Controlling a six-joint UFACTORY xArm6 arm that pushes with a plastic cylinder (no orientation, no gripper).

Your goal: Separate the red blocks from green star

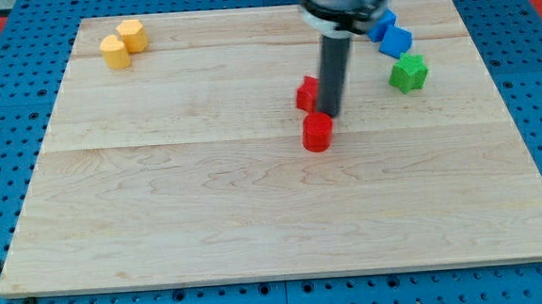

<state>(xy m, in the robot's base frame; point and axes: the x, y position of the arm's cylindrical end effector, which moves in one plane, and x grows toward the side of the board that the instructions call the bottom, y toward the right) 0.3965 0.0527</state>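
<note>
Two red blocks sit near the board's middle: one red block (306, 93) partly hidden behind the rod, and a red cylinder-like block (317, 131) just below it. My tip (329, 114) stands between them, right of the upper red block and just above the lower one. The green star (408, 72) lies to the right, well apart from both red blocks.
Two blue blocks (394, 39) lie just above the green star, one partly hidden by the arm (342, 1). Two yellow blocks (122, 42) sit at the view's top left. The wooden board (162, 225) rests on a blue pegboard.
</note>
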